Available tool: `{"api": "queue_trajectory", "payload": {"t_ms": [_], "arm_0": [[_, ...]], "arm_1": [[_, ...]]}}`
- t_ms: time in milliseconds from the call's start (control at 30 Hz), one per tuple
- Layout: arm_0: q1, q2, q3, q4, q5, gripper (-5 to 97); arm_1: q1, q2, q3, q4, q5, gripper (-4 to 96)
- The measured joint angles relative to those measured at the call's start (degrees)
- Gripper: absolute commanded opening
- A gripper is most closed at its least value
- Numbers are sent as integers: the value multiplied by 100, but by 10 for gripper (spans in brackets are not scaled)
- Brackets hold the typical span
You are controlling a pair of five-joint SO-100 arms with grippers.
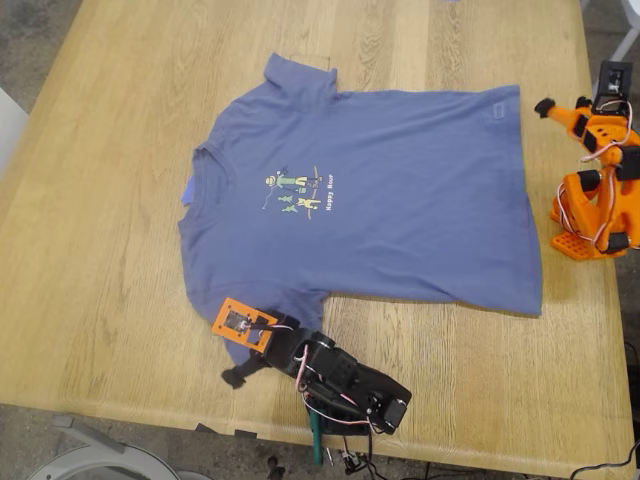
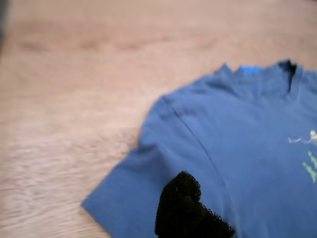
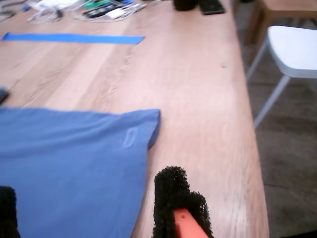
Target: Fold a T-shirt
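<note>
One wooden counter (image 1: pixel 110 250) carries everything, and most of its middle is taken by the T-shirt (image 1: pixel 400 220), which lies flat and print-side up, collar toward the exterior view's left and hem toward that view's right. We judge the fold not yet begun: both sleeves are spread out, the body shows no crease or doubled layer, so every fold is left to do.

Our first end effector (image 1: pixel 243 350) sits at the counter's near edge in the exterior view, over the sleeve closest to that edge. Its wrist view shows one dark foam pad (image 2: pixel 185 208) above that sleeve, but the other is out of frame, so we cannot tell whether it is spread or closed on cloth.

Our second end effector (image 3: pixel 91 208) waits by the hem corner (image 3: pixel 148 124) at the exterior view's right edge of the counter, its two pads apart and nothing between them.

A blue tape strip (image 3: pixel 74 38) lies farther along the counter. The first wrist view is blurred, and the small chest print (image 1: pixel 297 192) has lettering too small to read.
</note>
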Motion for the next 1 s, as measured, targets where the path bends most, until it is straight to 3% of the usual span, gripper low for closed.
{"api": "queue_trajectory", "payload": {"t_ms": [200,300,467,1000], "arm_0": [[299,-2057,-2391,1187,0,629],[765,-2918,-3850,2180,44,703],[1767,-3806,-5449,3120,-352,733],[3841,-5616,-7163,3454,-492,760]], "arm_1": [[-1125,-519,-1670,1652,-220,404],[-1573,-1125,-2399,1828,-325,393],[-2347,-2505,-3472,1854,-580,363],[-5977,-4693,-3946,1872,-782,263]]}}
